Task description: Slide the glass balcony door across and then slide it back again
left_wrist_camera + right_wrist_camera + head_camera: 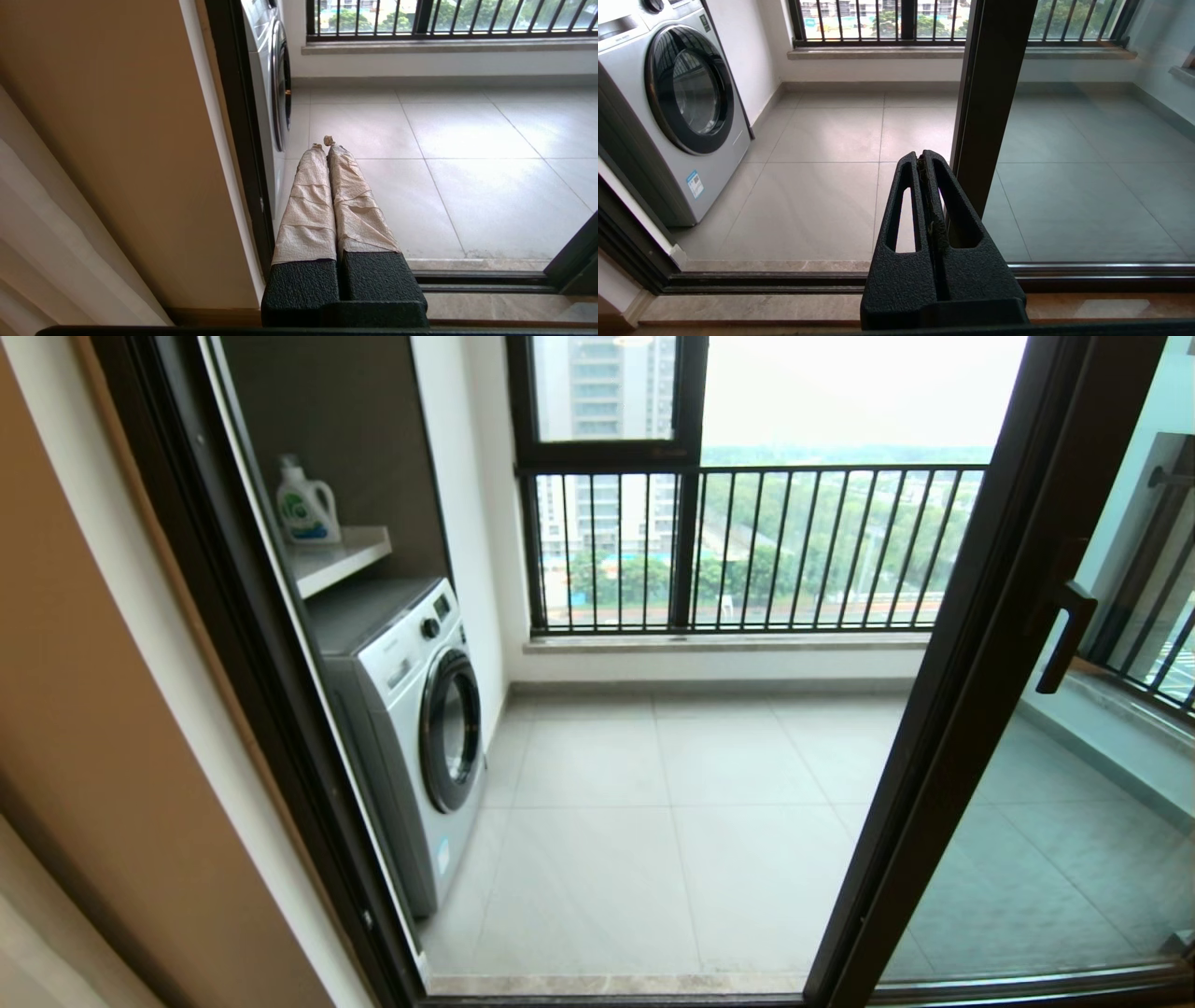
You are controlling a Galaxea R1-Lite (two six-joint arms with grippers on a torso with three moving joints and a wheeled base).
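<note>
The glass balcony door (943, 728) stands slid to the right, its dark brown frame edge slanting through the head view, with a dark bar handle (1064, 637) on it. The doorway to its left is open. In the right wrist view the door's frame edge (992, 93) rises just beyond my right gripper (924, 156), which is shut and holds nothing. My left gripper (323, 142), its fingers wrapped in beige tape, is shut and empty near the left door jamb (238, 140). Neither gripper shows in the head view.
A white washing machine (420, 709) stands inside the balcony at the left, with a detergent bottle (306, 504) on a shelf above. A window with black railing bars (747, 551) closes the far side. The floor track (761, 280) runs along the threshold.
</note>
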